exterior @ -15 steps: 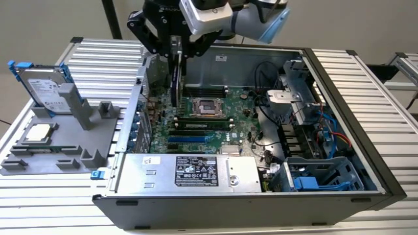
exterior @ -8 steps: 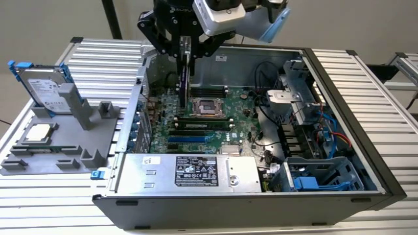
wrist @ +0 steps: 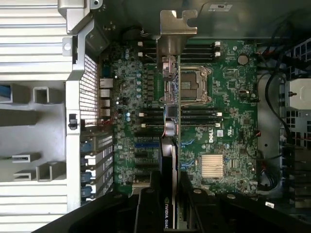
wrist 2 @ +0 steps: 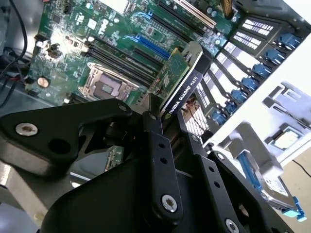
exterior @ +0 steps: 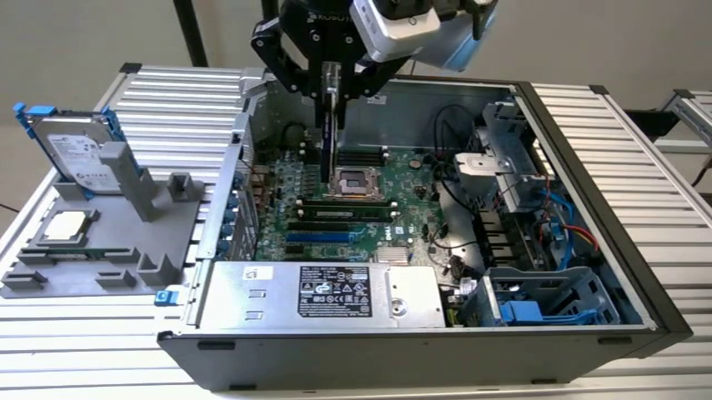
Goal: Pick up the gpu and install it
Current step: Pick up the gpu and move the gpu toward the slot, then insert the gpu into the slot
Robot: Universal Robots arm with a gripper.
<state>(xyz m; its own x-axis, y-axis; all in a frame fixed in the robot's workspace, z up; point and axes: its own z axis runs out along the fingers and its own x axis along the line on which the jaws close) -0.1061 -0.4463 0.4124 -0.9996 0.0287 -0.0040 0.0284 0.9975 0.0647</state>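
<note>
Hand [exterior: 330, 90] clamps the middle of the gpu [exterior: 330, 133], which hangs edge-on with its long axis level, silver bracket [wrist: 178, 24] pointing toward the case's far wall, above the motherboard [exterior: 418, 196] near the CPU socket [exterior: 358, 179], inside the open computer case [exterior: 389, 367]; its green board face [wrist 2: 172, 73] shows in the second wrist view.

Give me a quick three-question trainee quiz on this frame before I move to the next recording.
1. True or false: the claw is shut on the gpu.
2. The gpu hangs over: A the grey holder; B the motherboard; C the hard drive.
3. Name the two parts on the grey holder.
Key: 1 true; 2 B; 3 the hard drive and the CPU chip.
</note>
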